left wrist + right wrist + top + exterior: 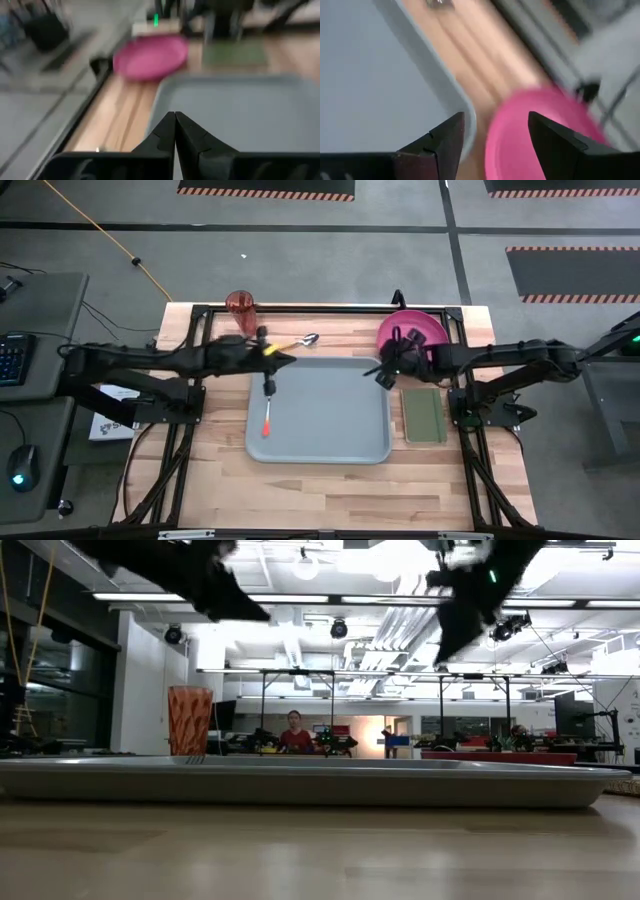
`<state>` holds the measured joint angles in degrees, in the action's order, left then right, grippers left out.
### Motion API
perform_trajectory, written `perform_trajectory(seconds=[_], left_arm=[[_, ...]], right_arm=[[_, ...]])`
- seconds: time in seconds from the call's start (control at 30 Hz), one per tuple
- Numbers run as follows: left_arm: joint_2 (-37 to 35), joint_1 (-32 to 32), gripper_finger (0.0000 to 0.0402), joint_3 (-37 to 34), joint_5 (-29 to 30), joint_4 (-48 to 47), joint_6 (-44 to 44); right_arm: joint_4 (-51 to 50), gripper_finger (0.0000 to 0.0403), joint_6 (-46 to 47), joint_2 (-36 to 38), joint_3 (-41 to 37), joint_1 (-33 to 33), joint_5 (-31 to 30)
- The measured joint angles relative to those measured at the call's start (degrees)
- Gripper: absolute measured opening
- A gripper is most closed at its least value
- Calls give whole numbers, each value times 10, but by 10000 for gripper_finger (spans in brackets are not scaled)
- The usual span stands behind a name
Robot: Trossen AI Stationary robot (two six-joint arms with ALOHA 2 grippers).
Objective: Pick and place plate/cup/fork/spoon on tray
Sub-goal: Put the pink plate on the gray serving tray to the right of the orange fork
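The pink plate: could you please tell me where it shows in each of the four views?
High view: pink plate at the table's far edge, right of centre, beyond the tray.
Low view: not discernible.
Left wrist view: plate past the tray's corner.
Right wrist view: plate between the right gripper's open fingers.
Shared landmark: the tray.

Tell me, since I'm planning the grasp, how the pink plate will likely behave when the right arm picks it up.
The plate looks like thin plastic, so probably light and stiff. Its shallow rim suggests an edge pinch, which might slip on the smooth surface. It sits near the table's far edge, so a push could slide it off. The right claw is open beside its rim.
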<state>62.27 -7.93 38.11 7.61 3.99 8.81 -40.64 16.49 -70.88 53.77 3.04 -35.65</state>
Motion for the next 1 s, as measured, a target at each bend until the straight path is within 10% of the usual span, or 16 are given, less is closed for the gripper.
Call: perform_trajectory(seconds=[0.23, 0.53, 1.0], left_arm=[[-122, 21, 0, -116, -39, 186, -66], [-176, 22, 0, -127, -75, 186, -87], [-176, 30, 0, -127, -87, 172, -97]], right_arm=[[33, 213, 121, 9, -136, 79, 73], [92, 213, 108, 8, -178, 213, 210], [159, 213, 70, 7, -243, 217, 267]])
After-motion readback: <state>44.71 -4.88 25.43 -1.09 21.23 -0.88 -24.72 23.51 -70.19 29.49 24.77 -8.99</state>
